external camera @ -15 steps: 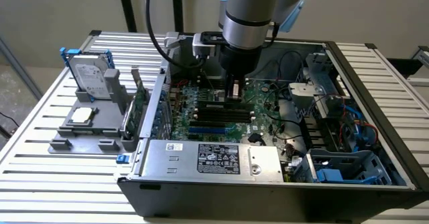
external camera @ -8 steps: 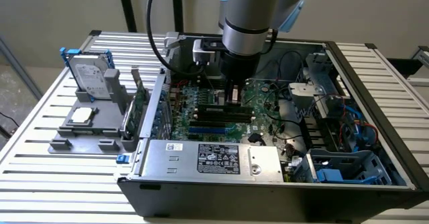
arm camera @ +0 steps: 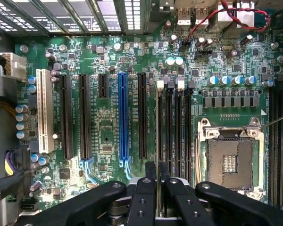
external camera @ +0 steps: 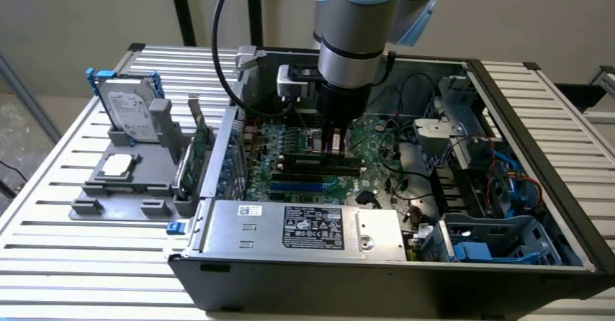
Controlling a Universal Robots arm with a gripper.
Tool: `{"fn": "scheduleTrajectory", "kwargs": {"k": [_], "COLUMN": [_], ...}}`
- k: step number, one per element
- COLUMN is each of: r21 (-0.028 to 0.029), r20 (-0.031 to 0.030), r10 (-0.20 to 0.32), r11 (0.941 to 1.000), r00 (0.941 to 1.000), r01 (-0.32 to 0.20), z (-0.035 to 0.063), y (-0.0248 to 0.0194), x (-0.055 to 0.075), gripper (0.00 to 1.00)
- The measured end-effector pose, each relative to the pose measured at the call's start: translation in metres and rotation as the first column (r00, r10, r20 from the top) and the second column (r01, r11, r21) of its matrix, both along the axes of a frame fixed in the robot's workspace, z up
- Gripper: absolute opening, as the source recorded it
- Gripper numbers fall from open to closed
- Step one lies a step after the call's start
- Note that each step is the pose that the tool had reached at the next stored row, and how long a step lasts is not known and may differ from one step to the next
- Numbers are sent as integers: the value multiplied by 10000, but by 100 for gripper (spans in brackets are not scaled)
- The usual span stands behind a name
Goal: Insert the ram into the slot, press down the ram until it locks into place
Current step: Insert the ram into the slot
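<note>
Hand (external camera: 332, 139) and wrist hang low inside the open computer case (external camera: 538, 213), which lies on the slatted bench (external camera: 57, 213). From the exterior view we see the arm pointing straight down at the motherboard (external camera: 288, 184), its tip just over the group of long black memory channels, and from this side we cannot tell how the fingers stand. The wrist view tells us more: the two black fingers (arm camera: 144, 197) stand narrow, pinched on the ram (arm camera: 158, 202), which shows edge-on as a thin pale strip between them. That strip runs in line with the slot (arm camera: 160, 127), the outermost of the black channels on the side nearer the blue slot (arm camera: 123, 117), with a white latch (arm camera: 160, 84) at its far end. We judge the pick-up done and the alignment about right, since stick and channel share one line. Whether the ram's lower edge already touches the channel we cannot tell, as the fingers cover that part. Nothing shows it seated or the latches closed on it, so pressing down and locking are, in our judgement, left to do.
</note>
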State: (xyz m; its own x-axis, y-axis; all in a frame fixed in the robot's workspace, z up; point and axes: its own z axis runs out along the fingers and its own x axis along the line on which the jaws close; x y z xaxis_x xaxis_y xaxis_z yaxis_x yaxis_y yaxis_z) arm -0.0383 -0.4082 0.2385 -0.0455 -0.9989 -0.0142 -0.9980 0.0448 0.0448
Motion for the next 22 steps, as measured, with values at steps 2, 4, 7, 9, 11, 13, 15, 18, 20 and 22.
{"fn": "scheduleTrajectory", "kwargs": {"k": [2,4,7,9,11,13,15,18,20,22], "r21": [3,3,2,2,3,2,0,2,2,1], "r20": [1,1,1,1,1,1,0,1,1,1], "r10": [0,0,1,0,-1,-1,1,0,0,0], "r11": [10000,10000,10000,10000,10000,10000,10000,10000,10000,10000], "r00": [10000,10000,10000,10000,10000,10000,10000,10000,10000,10000], "r01": [0,0,-1,0,1,1,-1,0,0,0], "z": [-11,-16,-27,-39,-57,-70,-73,-79,-84,-89], "y": [24,49,54,54,55,55,57,59,60,60], "x": [0,1,5,10,12,13,13,13,13,13], "gripper": [14,14,14,14,14,14,14,14,14,14]}}
